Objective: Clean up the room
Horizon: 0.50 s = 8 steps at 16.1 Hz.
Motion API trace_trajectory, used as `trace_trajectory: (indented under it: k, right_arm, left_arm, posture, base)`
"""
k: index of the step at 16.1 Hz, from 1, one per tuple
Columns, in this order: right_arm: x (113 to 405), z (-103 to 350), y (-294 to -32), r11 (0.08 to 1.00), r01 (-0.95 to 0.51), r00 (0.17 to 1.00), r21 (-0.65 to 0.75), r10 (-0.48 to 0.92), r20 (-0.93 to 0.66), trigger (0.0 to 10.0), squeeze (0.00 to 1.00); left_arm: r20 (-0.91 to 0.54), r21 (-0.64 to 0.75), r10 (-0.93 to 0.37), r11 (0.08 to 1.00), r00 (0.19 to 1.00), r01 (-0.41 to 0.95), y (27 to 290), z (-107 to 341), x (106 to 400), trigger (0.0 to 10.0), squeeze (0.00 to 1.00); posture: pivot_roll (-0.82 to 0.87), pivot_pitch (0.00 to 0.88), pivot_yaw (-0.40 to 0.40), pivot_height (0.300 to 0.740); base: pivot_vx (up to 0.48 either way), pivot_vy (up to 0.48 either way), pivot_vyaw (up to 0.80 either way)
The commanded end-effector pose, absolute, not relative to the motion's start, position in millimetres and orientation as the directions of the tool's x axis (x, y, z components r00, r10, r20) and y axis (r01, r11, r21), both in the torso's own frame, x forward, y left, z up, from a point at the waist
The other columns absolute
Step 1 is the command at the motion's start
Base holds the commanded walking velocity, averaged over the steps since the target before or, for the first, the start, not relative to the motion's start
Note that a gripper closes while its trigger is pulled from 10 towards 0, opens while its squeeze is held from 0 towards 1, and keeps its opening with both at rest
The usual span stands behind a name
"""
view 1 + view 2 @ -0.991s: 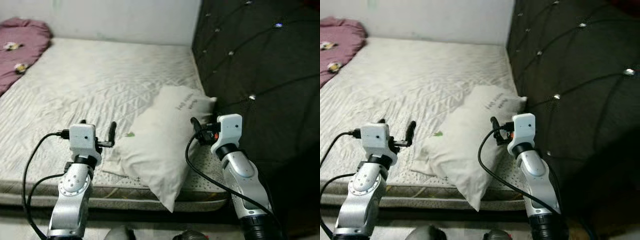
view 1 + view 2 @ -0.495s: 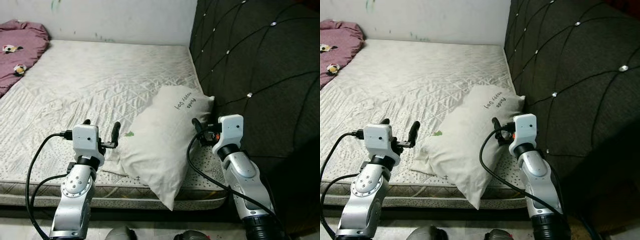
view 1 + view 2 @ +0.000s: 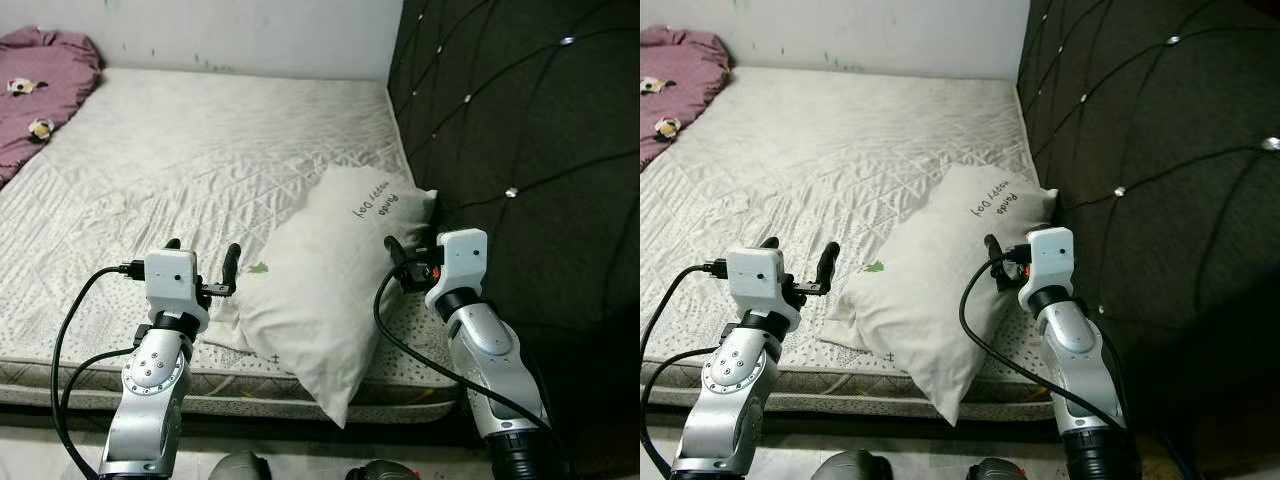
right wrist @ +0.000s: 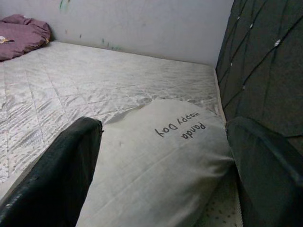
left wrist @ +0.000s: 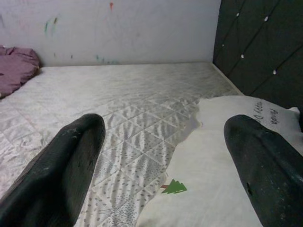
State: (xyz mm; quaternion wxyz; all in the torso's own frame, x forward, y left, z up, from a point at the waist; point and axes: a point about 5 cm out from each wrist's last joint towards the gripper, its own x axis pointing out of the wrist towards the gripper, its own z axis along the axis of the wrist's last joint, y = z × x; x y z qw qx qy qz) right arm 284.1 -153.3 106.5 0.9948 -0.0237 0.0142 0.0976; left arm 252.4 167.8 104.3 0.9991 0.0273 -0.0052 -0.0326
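In front of me there's a bare quilted mattress (image 3: pixel 200 150), pale grey, running up to the dark tufted headboard (image 3: pixel 520 130). A white pillow (image 3: pixel 325 275) lies on its near corner by the headboard, one end hanging over the edge. A purple blanket (image 3: pixel 40 90) sits bunched at the far left.

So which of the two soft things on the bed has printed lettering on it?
The white pillow between both grippers, by the dark tufted headboard; the maroon blanket at the far corner shows none.

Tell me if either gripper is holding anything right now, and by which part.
Nothing is held. The left gripper and right gripper are both open, flanking the white printed pillow without gripping it.
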Motion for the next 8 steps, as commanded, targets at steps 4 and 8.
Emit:
trace_trajectory:
  k: [4,8]
  right_arm:
    - [286.2,112.3,-170.9,0.995,-0.092,0.996,-0.044,0.091,-0.024,10.0,0.00]
    - [281.6,126.4,-200.6,0.996,0.074,0.997,-0.047,-0.074,0.010,10.0,0.00]
  left_arm:
    - [0.044,0.070,-0.043,0.997,0.998,0.040,163.7,109.4,259.6,10.0,0.00]
    - [0.049,0.047,-0.029,0.999,0.998,0.027,150.2,109.9,283.3,10.0,0.00]
  posture:
    - [-0.13,0.000,0.009,0.740]
    - [-0.22,0.000,0.048,0.740]
  base:
    - [0.000,0.000,0.00]
    - [0.000,0.000,0.00]
